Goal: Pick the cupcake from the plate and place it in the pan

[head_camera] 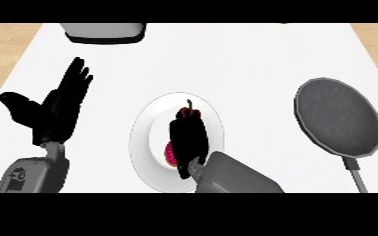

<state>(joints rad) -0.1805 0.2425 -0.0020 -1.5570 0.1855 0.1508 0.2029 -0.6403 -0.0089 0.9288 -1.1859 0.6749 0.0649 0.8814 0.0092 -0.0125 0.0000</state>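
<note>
The right hand (187, 142) is down over the middle of the white plate (144, 130), its grey forearm coming in from the near edge and slanting up and to the left. The black hand covers most of what sits there, and its fingers merge into one dark shape, so I cannot tell whether they are curled round anything or lying straight. Under and around it two things show: a dark red one with a small stem poking out at the far side of the hand, and a sliver of the pink cupcake at its near left side. The cupcake is on the plate, at its centre, with the hand on top of it.

The plate lies on the white counter (244, 60), a little left of the middle. Well to its right lies the dark grey pan (334, 116), round, with its handle running toward the near right corner; nothing shows inside it.

Off to the left, well apart from the plate, the left hand (57, 111) is held up with fingers straight and spread, thumb out to the left, holding nothing.

At the far left edge of the counter stands a grey appliance (103, 32) with a dark base, only partly in view.
</note>
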